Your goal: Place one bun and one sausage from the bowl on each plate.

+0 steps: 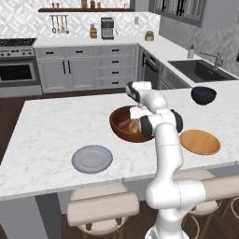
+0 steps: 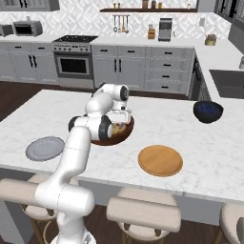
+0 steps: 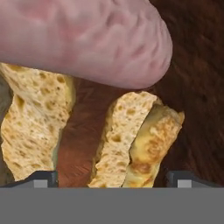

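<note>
The dark reddish-brown bowl [image 1: 122, 135] [image 2: 119, 137] stands mid-island. My gripper [image 1: 136, 121] [image 2: 119, 125] [image 3: 113, 180] reaches down into it, open. In the hand view a pink sausage [image 3: 87, 39] lies across the top. Below it a split bun [image 3: 135, 140] sits between my fingertips [image 3: 41, 179], and another bun [image 3: 30, 127] lies to its left. The grey-blue plate [image 1: 92, 158] [image 2: 45, 148] and the orange-tan plate [image 1: 200, 141] [image 2: 160, 160] lie bare on either side of the bowl.
A small dark blue bowl [image 1: 203, 94] [image 2: 208, 111] stands toward the sink end of the island. Padded stools [image 1: 102, 207] [image 2: 143, 212] line the near edge. My own arm [image 1: 165, 140] rises just in front of the big bowl.
</note>
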Motion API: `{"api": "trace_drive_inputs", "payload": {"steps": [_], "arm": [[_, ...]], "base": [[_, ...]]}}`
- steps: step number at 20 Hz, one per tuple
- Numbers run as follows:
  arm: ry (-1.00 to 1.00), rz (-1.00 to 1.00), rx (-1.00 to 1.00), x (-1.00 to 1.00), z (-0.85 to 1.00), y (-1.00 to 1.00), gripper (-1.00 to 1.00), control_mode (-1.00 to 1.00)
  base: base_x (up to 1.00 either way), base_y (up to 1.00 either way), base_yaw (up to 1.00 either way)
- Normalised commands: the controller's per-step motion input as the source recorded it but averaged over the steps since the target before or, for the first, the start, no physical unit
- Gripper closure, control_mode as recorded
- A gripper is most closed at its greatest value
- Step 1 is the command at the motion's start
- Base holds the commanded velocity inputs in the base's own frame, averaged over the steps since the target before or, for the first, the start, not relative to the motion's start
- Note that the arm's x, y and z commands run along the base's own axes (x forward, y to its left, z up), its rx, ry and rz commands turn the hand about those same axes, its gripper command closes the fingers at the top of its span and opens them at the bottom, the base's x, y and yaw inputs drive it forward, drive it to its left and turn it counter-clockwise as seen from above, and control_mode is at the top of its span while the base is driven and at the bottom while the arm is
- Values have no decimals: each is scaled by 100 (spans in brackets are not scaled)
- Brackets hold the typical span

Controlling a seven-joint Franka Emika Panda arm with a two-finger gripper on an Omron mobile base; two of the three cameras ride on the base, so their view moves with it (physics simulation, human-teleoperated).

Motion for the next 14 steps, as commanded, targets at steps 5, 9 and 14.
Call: {"api": "trace_drive_inputs", "payload": {"steps": [5, 9, 14], "arm": [[-16, 1, 0, -36, -1, 1, -100, -100], [-53, 3, 0, -39, 0, 1, -100, -100], [-60, 3, -8, -77, 0, 7, -100, -100]], "base": [[0, 0, 0], [0, 0, 0], [0, 0, 0]]}}
